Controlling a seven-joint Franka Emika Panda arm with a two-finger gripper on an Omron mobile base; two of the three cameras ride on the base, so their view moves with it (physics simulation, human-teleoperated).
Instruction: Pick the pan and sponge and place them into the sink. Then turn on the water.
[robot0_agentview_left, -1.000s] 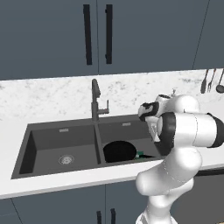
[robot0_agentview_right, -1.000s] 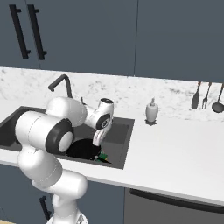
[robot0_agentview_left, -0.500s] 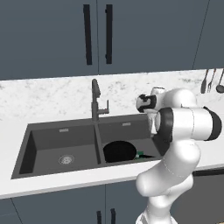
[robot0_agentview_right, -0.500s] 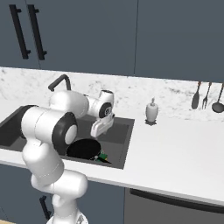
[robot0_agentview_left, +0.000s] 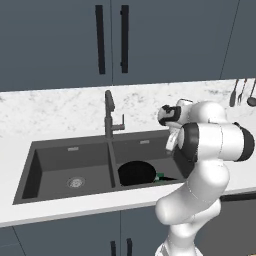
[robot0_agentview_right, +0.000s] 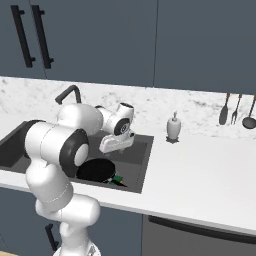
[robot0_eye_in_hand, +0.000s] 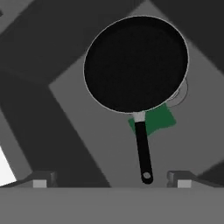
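The black pan (robot0_agentview_left: 136, 172) (robot0_agentview_right: 96, 170) (robot0_eye_in_hand: 136, 63) lies flat in the right basin of the dark grey sink (robot0_agentview_left: 70, 145) (robot0_agentview_right: 145, 150). Its long handle (robot0_eye_in_hand: 142, 146) points toward the hand. The sponge (robot0_agentview_left: 161, 176) (robot0_agentview_right: 118, 179) (robot0_eye_in_hand: 154, 120) lies green side up beside the pan, partly under the handle's root. My gripper (robot0_agentview_left: 171, 145) (robot0_agentview_right: 114, 146) (robot0_eye_in_hand: 111, 179) hangs open above this basin, well clear of the pan, with nothing between its fingers. The faucet (robot0_agentview_left: 108, 112) (robot0_agentview_right: 67, 95) stands behind the divider. No water shows at the faucet.
A white soap dispenser (robot0_agentview_right: 173, 127) stands on the marble counter right of the sink. Dark utensils (robot0_agentview_right: 235, 107) (robot0_agentview_left: 242, 92) hang on the back wall at the far right. The left basin holds only its round drain (robot0_agentview_left: 75, 182). Dark cabinets hang above.
The hand has lifted a little above the right basin and turned at the wrist. The jaws stay open. Pan and sponge have not moved.
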